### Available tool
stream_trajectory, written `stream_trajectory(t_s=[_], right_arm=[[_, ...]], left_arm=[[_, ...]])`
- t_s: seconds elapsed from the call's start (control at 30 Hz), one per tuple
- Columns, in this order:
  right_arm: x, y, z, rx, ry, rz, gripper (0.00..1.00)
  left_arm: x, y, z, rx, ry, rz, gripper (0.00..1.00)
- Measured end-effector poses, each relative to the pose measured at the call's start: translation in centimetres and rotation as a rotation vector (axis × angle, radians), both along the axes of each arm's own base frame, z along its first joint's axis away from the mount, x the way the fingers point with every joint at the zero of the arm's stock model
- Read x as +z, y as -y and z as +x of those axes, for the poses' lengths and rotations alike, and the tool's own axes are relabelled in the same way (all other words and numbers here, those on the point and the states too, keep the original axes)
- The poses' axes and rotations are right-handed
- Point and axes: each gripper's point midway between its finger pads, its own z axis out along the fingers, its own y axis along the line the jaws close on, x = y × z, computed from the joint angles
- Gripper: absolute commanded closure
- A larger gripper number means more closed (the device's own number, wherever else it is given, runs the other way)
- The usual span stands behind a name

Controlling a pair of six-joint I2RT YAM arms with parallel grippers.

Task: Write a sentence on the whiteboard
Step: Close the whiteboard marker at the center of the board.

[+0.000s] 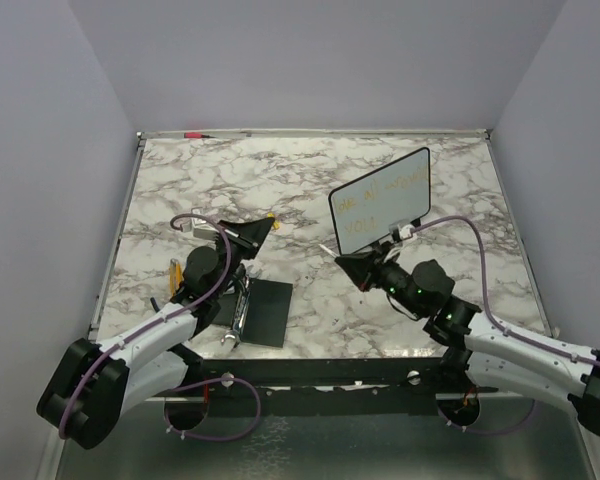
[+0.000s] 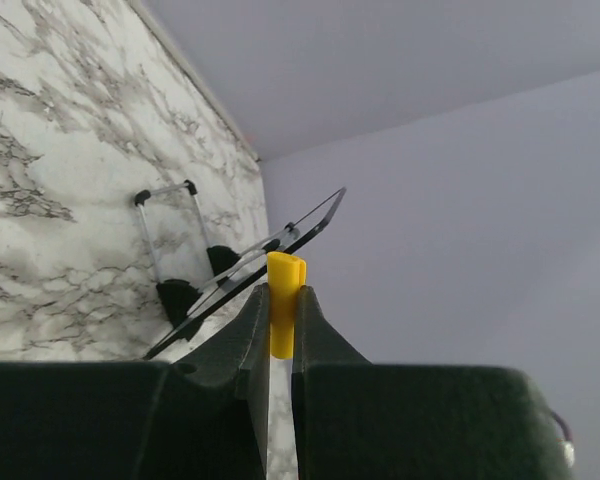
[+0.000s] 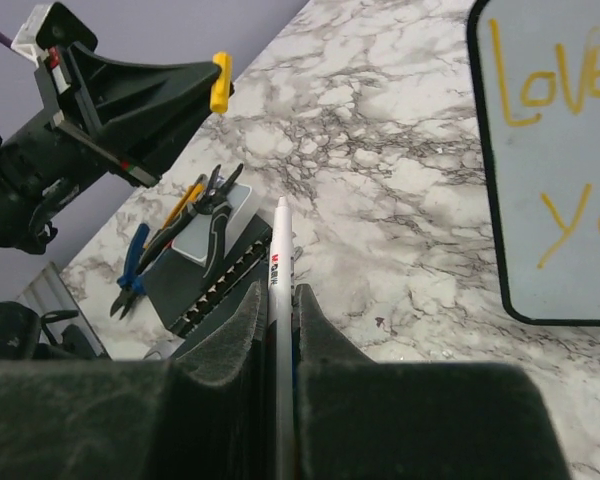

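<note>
The whiteboard (image 1: 382,200) stands propped at the right of the marble table, with yellow lettering (image 1: 378,196) in two lines. In the right wrist view the whiteboard (image 3: 570,250) shows "LOVE" (image 3: 540,80) above "YO". My right gripper (image 3: 278,295) is shut on a white marker (image 3: 279,250), left of and below the board; in the top view the right gripper (image 1: 345,262) overlaps the board's lower edge. My left gripper (image 2: 282,295) is shut on a yellow marker cap (image 2: 283,310), held above the table at centre left (image 1: 263,226). The left wrist view shows the whiteboard (image 2: 315,218) edge-on.
A flat black pad (image 1: 270,312) lies near the front edge with a wrench and pliers (image 3: 215,200) on and beside it. Blue-handled pliers (image 3: 130,280) and an orange-handled tool (image 1: 174,272) lie further left. A red pen (image 1: 193,133) lies at the far edge. Walls enclose the table.
</note>
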Motion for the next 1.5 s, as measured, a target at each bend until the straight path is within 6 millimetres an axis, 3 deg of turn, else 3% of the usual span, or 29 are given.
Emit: stream_trajectory(t_s=[0.27,0.67,0.83,1.5], right_arm=[[-0.3,-4.7,-2.0,-0.004,0.120,-0.052,0.99],[3.6,-8.5,-1.1,-0.063,0.295,-0.012,0.99],[4.3,-9.4,-0.7,-0.068,0.322,-0.005,0.99],[3.9,-11.4,0.1,-0.067,0.328,-0.031,0.99]], left_arm=[[2.6,-1.1,-0.3,0.023,0.036,-0.196,1.00],[3.3,-1.9,-0.6,0.041,0.043,-0.270,1.00],[3.3,-1.9,-0.6,0.040,0.040,-0.278,1.00],[3.4,-1.9,-0.7,0.032,0.032,-0.293,1.00]])
